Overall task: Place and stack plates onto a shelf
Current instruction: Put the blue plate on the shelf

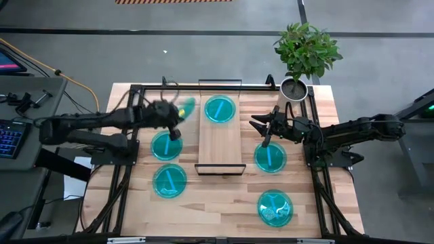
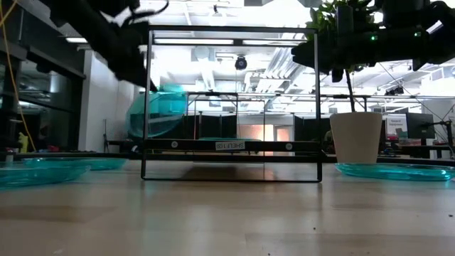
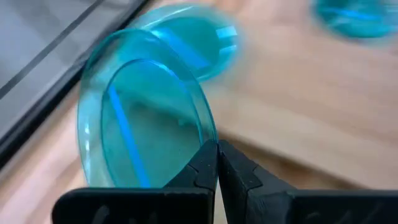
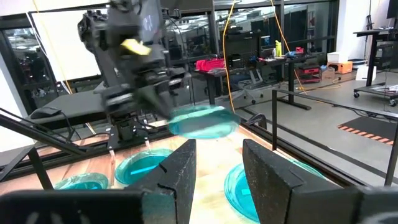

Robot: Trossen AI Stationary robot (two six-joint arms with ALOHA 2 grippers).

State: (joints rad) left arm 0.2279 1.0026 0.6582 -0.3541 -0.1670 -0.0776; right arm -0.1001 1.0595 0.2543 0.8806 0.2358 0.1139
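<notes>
- Left gripper (image 3: 216, 163) pinched tight on a plate's (image 3: 146, 121) rim, carrying it tilted above the tabletop (image 1: 217, 203), just left of the shelf (image 1: 220, 139).
- Right gripper (image 4: 217, 165) part open, empty, hovering right of the shelf.
- One plate (image 1: 220, 109) on the shelf's far end; four flat on the planks.
- Potted plant (image 1: 304, 54) at far right corner; lit office behind.
</notes>
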